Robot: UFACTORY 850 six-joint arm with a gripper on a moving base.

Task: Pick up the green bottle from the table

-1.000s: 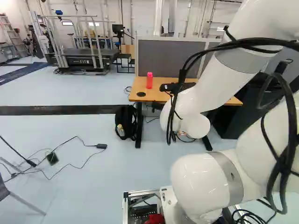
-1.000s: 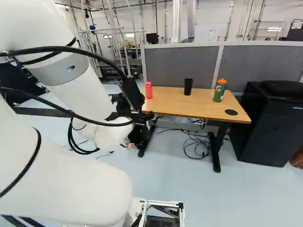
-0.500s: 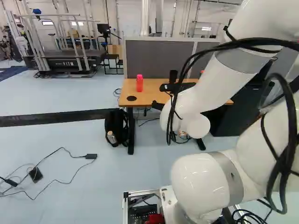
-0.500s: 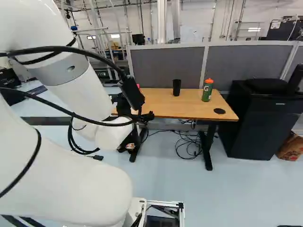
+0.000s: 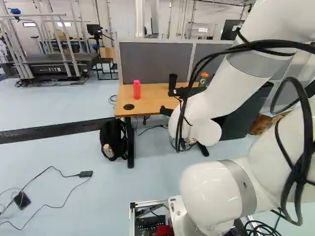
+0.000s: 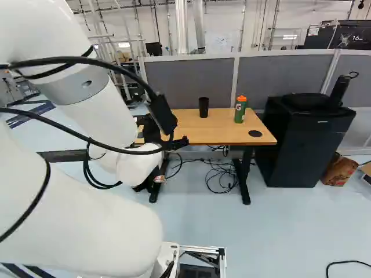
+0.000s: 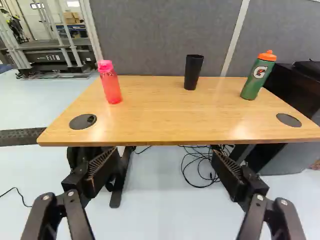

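1. You had the wooden worktop (image 6: 214, 134) across the middle of the right base view, with dark round discs (image 7: 82, 121) set in it near both ends.
2. Behind it you saw a grey partition (image 6: 188, 81); a black cabinet (image 6: 304, 147) stood just beside its right end, and a brown carton (image 6: 339, 169) sat on the pale floor (image 6: 261, 231) past that.
3. Under the worktop you had tangled cables (image 6: 223, 178). At the upper left of the left base view stood a treadmill (image 5: 54, 69).
4. Your green bottle (image 6: 240, 110), orange-capped, stood upright near the worktop's rear right corner, right of centre in the upper half of the right base view.
5. You had a black cup (image 6: 203, 108) to its left and a pink bottle (image 5: 137, 89) near the left end, both upright; you couldn't see what any of the three held.
6. A black bag (image 5: 114, 140) sat below the worktop's left end, something pale in its side pocket.
7. Your end effector (image 6: 182, 141) had its fingers spread wide, short of the worktop's front edge, well apart from the green bottle.
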